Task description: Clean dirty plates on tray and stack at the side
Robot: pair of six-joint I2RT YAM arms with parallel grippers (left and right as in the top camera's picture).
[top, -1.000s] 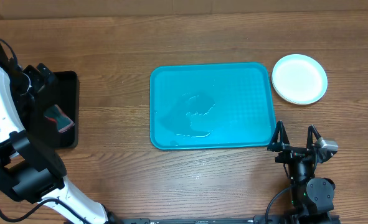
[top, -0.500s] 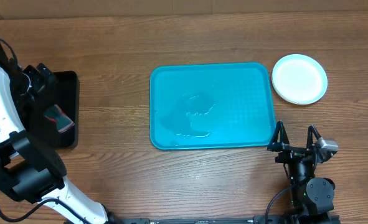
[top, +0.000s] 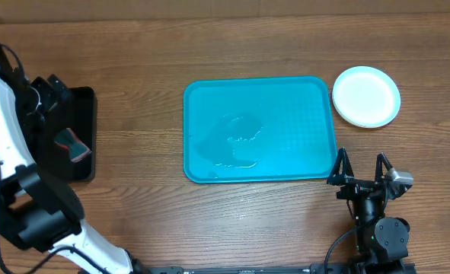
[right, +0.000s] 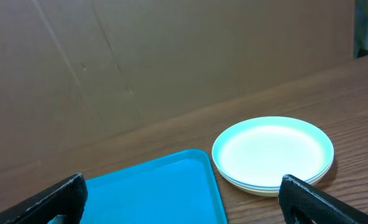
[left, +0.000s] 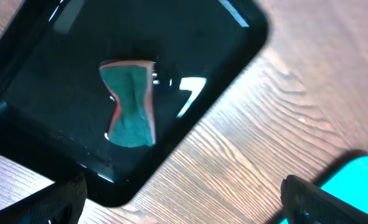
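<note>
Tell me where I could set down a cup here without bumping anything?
Widest bare wood: the strip between the black tray and the teal tray, and the band along the far edge behind both. The teal tray itself holds nothing, though part looks wet. Crowded: the right side, where the stacked plates and the right hand sit close by the tray.

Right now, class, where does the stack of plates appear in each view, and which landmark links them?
Overhead: the stack of plates upper right, right of the teal tray.
Left wrist: not in it.
Right wrist: right of centre, right of the tray.
Shared landmark: the teal tray, in all three views.
</note>
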